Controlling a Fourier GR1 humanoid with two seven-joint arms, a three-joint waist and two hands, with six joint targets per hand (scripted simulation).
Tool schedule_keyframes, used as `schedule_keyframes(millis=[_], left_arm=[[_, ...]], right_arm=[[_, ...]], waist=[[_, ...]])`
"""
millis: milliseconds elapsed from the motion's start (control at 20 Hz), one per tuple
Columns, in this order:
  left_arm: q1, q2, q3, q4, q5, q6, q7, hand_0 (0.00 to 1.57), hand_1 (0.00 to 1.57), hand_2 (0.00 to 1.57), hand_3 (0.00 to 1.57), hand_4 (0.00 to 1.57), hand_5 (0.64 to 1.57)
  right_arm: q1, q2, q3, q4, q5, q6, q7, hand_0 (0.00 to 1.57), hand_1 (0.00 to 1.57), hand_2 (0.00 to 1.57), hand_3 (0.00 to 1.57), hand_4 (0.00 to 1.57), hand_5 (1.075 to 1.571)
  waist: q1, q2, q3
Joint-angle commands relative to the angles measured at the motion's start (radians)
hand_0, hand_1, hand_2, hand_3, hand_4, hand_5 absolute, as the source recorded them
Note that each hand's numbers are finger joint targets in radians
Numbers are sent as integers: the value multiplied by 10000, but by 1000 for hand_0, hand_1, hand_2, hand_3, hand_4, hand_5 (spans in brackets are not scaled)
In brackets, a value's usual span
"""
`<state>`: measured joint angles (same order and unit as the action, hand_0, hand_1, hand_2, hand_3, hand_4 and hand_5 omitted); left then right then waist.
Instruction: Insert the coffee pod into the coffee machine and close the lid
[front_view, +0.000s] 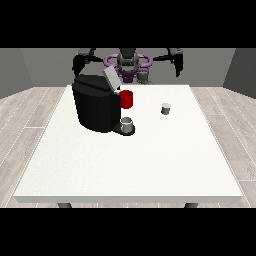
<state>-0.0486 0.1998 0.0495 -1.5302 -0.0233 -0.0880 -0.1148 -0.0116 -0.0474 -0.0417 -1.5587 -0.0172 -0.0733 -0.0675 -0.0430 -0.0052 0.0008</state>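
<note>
**Pod alone on the table, lid up on the machine**

A black coffee machine (96, 107) stands on the white table (130, 165), towards the view's left and the far edge. Its grey lid (111, 78) is raised, tilted up and back from the top of the body. A red part (126, 99) sits at the machine's front, just under the lid's lower end, and below it a small grey cup (127, 124) rests on the machine's dark base.

The coffee pod (165, 108) — a small grey-white cylinder — stands upright on the table to the view's right of the machine, well apart from it and touching nothing else.

The robot (128, 62) is behind the far edge of the table, its torso showing above the machine's lid. Both arms are spread out to the sides and held high, not reaching over the table. The hand at the view's left (78, 63) hangs above and behind the machine's top corner; the hand at the view's right (177, 62) hangs at about the same height on the other side, far from the pod. Neither hand touches anything — but both are dark and small, and I cannot tell whether their fingers are curled or straight.

A wood-plank floor (30, 110) shows around the table.
</note>
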Motion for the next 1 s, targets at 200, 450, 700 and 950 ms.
schedule_keyframes(millis=[200,450,700,950], left_arm=[[-1718,1030,1027,1945,135,-607,241,0,0,0,0,0,1571],[-2748,1232,814,2904,-528,-446,866,0,0,0,0,0,1571],[-3390,1667,1542,4840,-380,-681,303,0,0,0,0,0,1571],[-3863,1731,1182,5825,-1242,-315,316,0,0,0,0,0,1571]], right_arm=[[-429,456,160,-88,-111,-429,-693,0,0,0,0,158,1571],[-675,463,333,152,-54,-282,-973,0,0,0,0,186,1571],[-354,223,543,-302,-113,193,-848,0,0,0,0,283,1571],[-825,408,730,-84,327,-396,-187,0,0,0,0,332,1571]], waist=[[-713,1007,-9],[-894,1307,-6],[-1249,1544,-10],[-1113,1657,-10]])
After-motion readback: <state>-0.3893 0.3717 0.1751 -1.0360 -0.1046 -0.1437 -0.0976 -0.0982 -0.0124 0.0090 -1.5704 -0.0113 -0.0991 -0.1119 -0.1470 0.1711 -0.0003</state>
